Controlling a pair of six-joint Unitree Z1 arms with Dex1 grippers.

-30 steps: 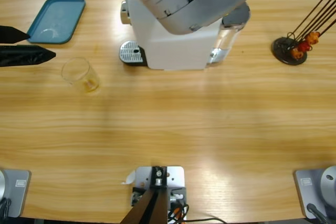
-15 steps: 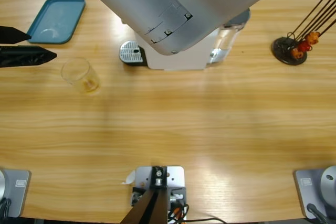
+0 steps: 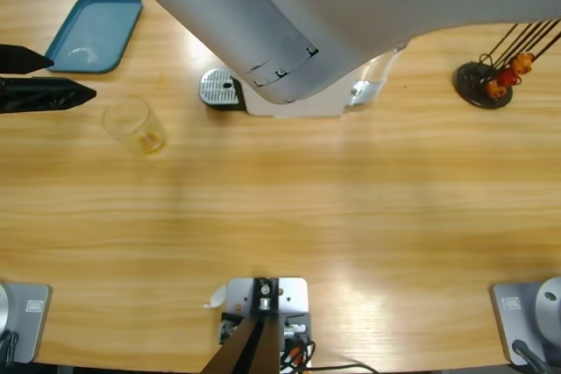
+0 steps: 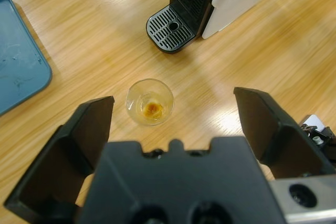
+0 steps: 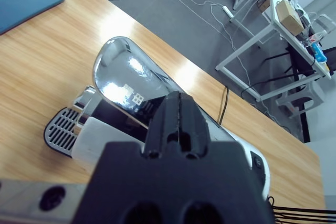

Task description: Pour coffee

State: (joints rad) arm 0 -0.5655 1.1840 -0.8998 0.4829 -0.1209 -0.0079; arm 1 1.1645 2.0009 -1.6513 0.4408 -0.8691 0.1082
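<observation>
Left pincer [image 4: 173, 124] spread wide and empty, hovering above the glass tumbler [image 4: 150, 102]; tumbler framed between the two jaws but touched by neither. In the high view, same pincer [image 3: 66, 76] entering from the left edge, tips just beside the tumbler [image 3: 134, 125]. Coffee [image 4: 152, 108] a thin amber film at the tumbler's bottom; tumbler upright on the worktop [image 3: 289, 208], near the teal tray [image 3: 94, 31] and apart from the coffee machine's drip grille [image 4: 171, 27].

Right pincer [image 5: 179, 109] clenched on nothing, jaws pressed flat together, poised over the chrome top of the coffee machine [image 5: 131, 85]. Large silver arm [image 3: 351, 15] masking most of the machine in the high view. Capsule rack [image 3: 486, 81] far right, untouched.

Step in hand, by judgement: approach for the grasp on the tumbler. Best done by descending straight, jaws level on either side of the wall, below the rim. Close gently: thin clear glass, likely slippery and light. Keep upright on the lift; tilt only over the receiving vessel, none identifiable here.
</observation>
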